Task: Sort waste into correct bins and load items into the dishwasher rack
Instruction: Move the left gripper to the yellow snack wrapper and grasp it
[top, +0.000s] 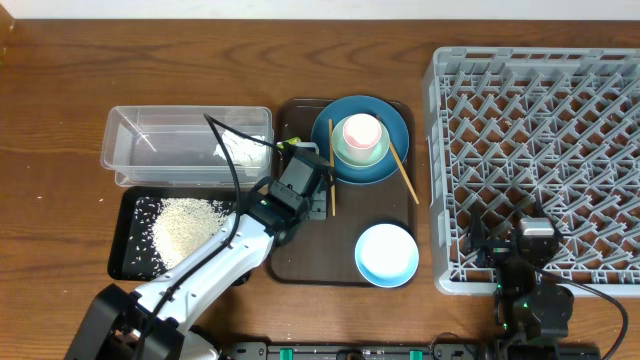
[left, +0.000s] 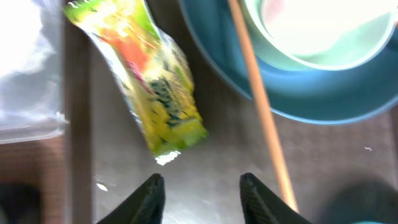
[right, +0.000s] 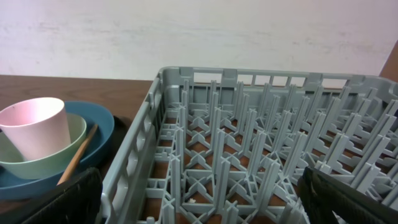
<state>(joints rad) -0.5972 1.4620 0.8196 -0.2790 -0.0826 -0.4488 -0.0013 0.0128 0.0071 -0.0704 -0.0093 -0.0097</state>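
Note:
The yellow-green snack wrapper (left: 146, 81) (top: 288, 146) lies flat on the brown serving tray (top: 310, 255), left of the dark blue plate (top: 385, 160) (left: 311, 99). My left gripper (left: 201, 183) (top: 303, 172) hovers just short of the wrapper, open, nothing between its fingers. On the plate sits the mint bowl (top: 350, 152) (right: 56, 158) with the pink cup (top: 360, 131) (right: 37, 127) inside. One chopstick (left: 261, 106) (top: 331, 170) lies by the plate's left edge, another chopstick (top: 404, 172) on its right. My right gripper (right: 202, 199) (top: 527, 240) is open over the grey rack (top: 540, 130) (right: 249, 149).
The clear tub (top: 150, 135) at back left holds a crumpled white napkin (top: 243, 150). In front of it the black tray (top: 125, 250) carries a heap of rice (top: 185, 228). A pale blue bowl (top: 387, 253) stands at the serving tray's front right.

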